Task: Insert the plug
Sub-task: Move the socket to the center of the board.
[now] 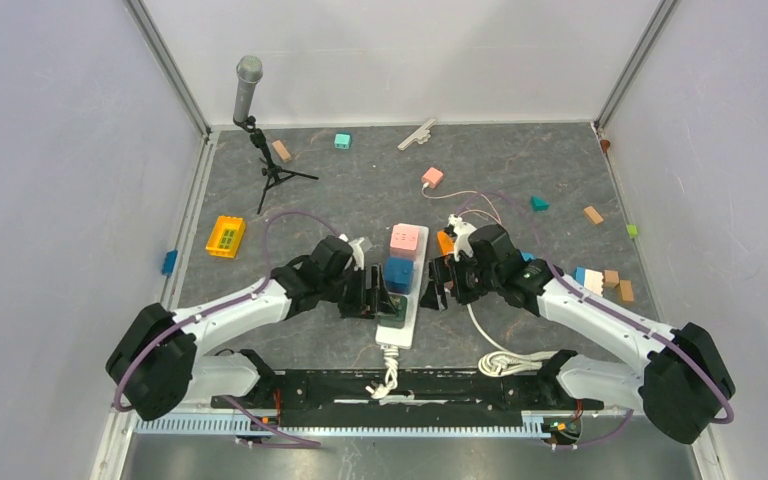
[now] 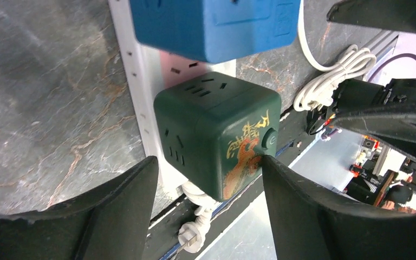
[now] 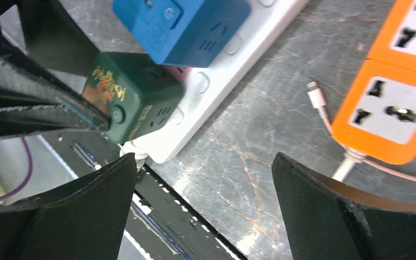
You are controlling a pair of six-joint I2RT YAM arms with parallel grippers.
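A dark green cube plug [image 2: 216, 135] with a gold dragon print sits on the near end of the white power strip [image 2: 141, 81]. A blue cube [image 2: 211, 24] sits just beyond it, and a pink cube [image 1: 404, 238] at the strip's far end. My left gripper [image 2: 208, 162] is open around the green cube. Its right finger [image 2: 303, 216] touches the cube's button corner, and its left finger [image 2: 114, 216] stands apart. My right gripper [image 3: 205, 160] is open and empty, low over the table just right of the strip [image 3: 216, 81]. The green cube [image 3: 135, 103] shows in the right wrist view too.
An orange power strip [image 3: 406, 108] with a white cable lies right of the white strip. A coiled white cable [image 1: 505, 360] lies near the right arm's base. The strip's own white plug [image 2: 192, 238] hangs at the front rail. A microphone on a tripod [image 1: 248, 90], a yellow block [image 1: 226, 236] and small blocks lie around.
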